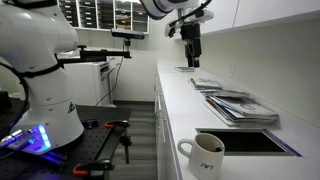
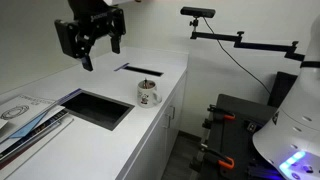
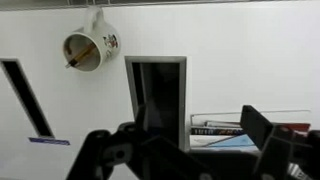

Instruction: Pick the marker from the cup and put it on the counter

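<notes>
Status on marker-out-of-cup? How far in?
Done: nothing yet. The marker sits inside the cup, and no marker shows on the counter.
In hand: the approach only. The gripper hangs open and empty, high above the counter and well off from the cup.
Left: move over the cup, descend, close on the marker, lift it out and lay it on bare counter, away from the sink recess.

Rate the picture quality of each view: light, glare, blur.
Wrist view: the gripper is a dark, blurred mass near the lens; the counter washes out to near-white; the cup is fairly sharp. In both exterior views the counter is bright against dim surroundings, with a blue glow at the robot base.
</notes>
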`<state>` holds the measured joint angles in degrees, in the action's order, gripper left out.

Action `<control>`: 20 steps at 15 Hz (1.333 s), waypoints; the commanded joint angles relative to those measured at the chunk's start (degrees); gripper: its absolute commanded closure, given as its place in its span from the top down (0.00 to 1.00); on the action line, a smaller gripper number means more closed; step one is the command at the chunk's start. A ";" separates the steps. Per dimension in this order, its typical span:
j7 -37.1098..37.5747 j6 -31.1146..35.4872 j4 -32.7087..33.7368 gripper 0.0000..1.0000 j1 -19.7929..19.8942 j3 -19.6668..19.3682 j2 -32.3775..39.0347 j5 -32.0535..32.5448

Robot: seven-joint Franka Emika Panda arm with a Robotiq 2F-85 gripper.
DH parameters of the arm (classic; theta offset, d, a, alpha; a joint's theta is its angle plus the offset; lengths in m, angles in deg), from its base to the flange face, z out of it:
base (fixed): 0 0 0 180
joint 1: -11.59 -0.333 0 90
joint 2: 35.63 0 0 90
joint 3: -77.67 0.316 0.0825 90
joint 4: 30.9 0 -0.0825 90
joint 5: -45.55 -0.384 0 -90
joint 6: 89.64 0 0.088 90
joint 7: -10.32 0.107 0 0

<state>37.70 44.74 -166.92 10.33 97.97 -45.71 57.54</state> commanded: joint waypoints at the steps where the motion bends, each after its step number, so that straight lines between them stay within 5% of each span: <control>1: 0.31 -0.18 0.10 1.00 -2.33 -2.31 0.12 0.51; 7: 11.26 0.12 1.48 1.00 0.00 -5.06 5.09 4.74; 13: 25.20 5.48 3.68 1.00 1.07 -15.77 17.97 8.71; 16: 31.14 8.74 6.26 0.79 -0.37 -20.85 23.84 6.60; 20: 35.84 11.37 7.58 0.62 -2.19 -25.00 26.93 5.17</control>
<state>70.09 54.72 -160.02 10.49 75.70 -19.59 64.40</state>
